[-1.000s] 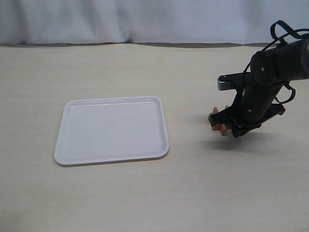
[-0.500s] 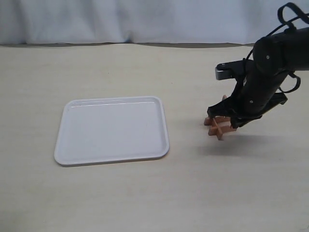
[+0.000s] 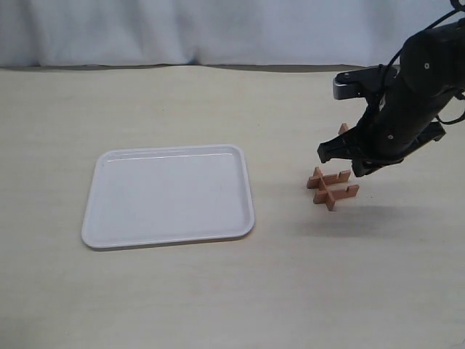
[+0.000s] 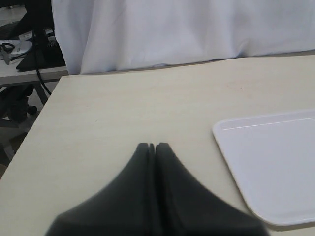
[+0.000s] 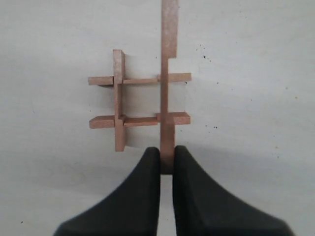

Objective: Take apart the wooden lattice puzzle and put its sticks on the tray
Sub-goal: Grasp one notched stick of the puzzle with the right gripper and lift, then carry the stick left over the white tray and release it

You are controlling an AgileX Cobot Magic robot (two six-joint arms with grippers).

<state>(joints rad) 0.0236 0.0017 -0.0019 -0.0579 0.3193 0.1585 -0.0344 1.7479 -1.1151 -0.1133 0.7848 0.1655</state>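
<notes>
The wooden lattice puzzle (image 3: 333, 189) lies on the table right of the white tray (image 3: 168, 195), with three sticks still interlocked (image 5: 119, 100). My right gripper (image 3: 341, 163) hangs just above it, shut on one reddish-brown stick (image 5: 168, 59) at its end. That stick is lifted above the others, and its tip (image 3: 343, 129) shows beside the arm. In the right wrist view the gripper (image 5: 166, 150) pinches the stick between both fingers. My left gripper (image 4: 152, 146) is shut on nothing, high over bare table left of the tray (image 4: 271, 164); the exterior view does not show it.
A white cloth backdrop (image 3: 218, 29) hangs along the table's far edge. Cables and dark equipment (image 4: 24, 44) sit past the table's left side. Bare beige tabletop (image 3: 218, 291) lies between tray and puzzle and along the front.
My right gripper has risen, drawing one stick up out of the lattice. The other three sticks stay on the table. The tray has not moved.
</notes>
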